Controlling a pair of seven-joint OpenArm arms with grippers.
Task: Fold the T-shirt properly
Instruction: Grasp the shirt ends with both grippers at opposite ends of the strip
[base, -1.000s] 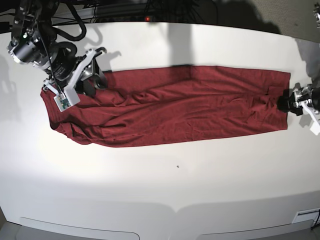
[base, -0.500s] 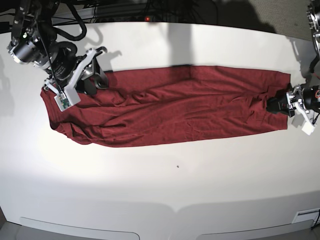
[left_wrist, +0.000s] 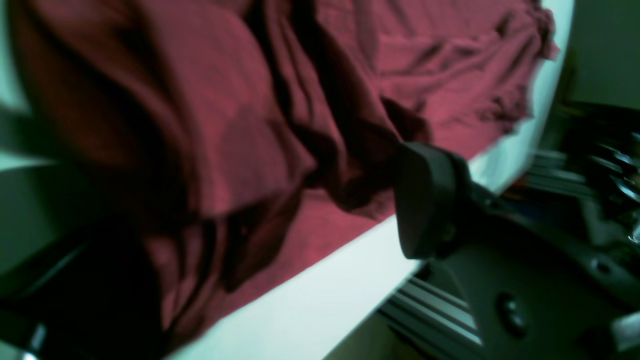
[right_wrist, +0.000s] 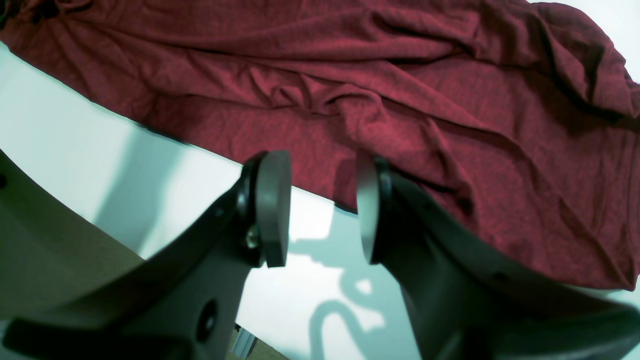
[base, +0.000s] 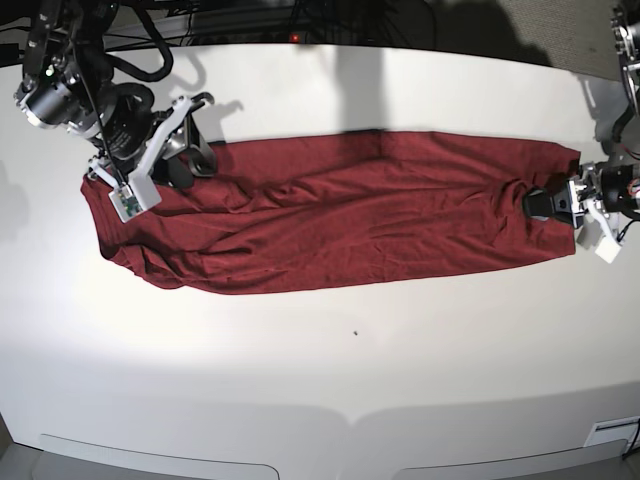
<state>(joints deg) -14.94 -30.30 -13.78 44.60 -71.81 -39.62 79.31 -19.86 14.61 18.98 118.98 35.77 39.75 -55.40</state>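
Note:
The dark red T-shirt (base: 350, 215) lies as a long wrinkled band across the white table (base: 350, 380). My left gripper (base: 540, 203) sits over the shirt's right end, where the cloth bunches. In the left wrist view its jaws stand wide apart around a raised fold of the T-shirt (left_wrist: 225, 100), and the left gripper (left_wrist: 260, 235) shows one dark pad (left_wrist: 427, 200) clearly. My right gripper (base: 192, 165) hovers at the shirt's upper left end. In the right wrist view the right gripper (right_wrist: 322, 210) is open and holds nothing, just off the edge of the T-shirt (right_wrist: 400, 75).
Cables and dark frame parts (base: 250, 20) run along the table's back edge. A small dark speck (base: 357, 333) lies on the table in front of the shirt. The table's right edge (left_wrist: 325, 300) is close beside the left gripper.
My left gripper has slid leftward onto the shirt's right end, and the cloth there has bunched up. The right arm has not moved.

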